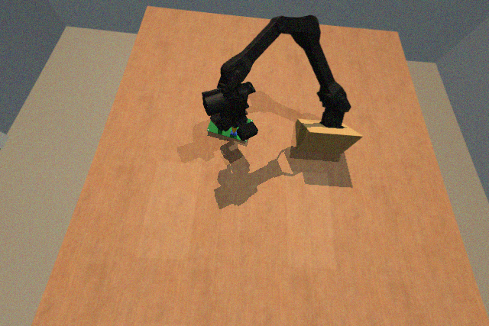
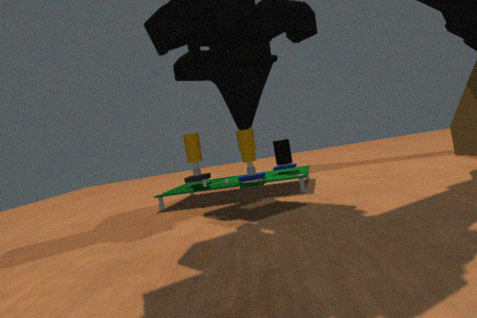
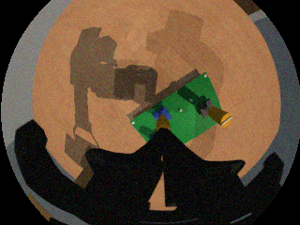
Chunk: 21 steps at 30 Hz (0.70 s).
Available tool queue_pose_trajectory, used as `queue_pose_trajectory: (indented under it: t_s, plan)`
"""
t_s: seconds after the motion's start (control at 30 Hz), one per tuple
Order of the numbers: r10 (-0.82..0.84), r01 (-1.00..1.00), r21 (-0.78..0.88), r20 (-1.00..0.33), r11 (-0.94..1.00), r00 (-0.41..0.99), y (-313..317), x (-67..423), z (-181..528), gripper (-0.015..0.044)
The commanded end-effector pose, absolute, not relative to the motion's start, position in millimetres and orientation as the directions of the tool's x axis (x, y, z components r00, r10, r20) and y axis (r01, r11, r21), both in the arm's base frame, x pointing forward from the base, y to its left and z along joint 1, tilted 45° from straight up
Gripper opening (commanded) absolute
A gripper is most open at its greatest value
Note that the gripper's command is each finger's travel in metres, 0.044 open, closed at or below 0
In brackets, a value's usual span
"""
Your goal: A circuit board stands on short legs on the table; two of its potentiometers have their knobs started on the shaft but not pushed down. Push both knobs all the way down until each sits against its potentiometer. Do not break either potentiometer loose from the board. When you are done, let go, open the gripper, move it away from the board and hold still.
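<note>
A green circuit board stands on short legs on the table. Two yellow knobs stand raised on their shafts: the left knob and the middle knob. A black knob sits low at the board's right end. My gripper is shut with nothing between the fingers. Its joined tips rest on top of the middle yellow knob. In the top view the gripper covers most of the board.
The arm's tan base block stands to the right of the board. The wooden table carries large shadows of the arm.
</note>
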<state>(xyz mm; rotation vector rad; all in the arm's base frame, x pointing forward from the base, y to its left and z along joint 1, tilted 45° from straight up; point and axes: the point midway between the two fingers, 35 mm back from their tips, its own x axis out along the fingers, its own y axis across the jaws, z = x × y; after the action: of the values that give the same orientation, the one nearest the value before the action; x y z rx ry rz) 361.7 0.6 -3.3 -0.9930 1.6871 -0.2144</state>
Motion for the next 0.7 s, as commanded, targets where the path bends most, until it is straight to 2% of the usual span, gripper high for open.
queue_pose_trajectory:
  t_s: [0.0, 0.67]
  plan:
    - [-0.703, -0.483, -0.598, -0.709, 0.64, -0.054, -12.7, 363.7, -12.2, 0.0]
    - [-0.703, -0.483, -0.598, -0.709, 0.64, -0.054, -15.4, 363.5, -14.8, 0.0]
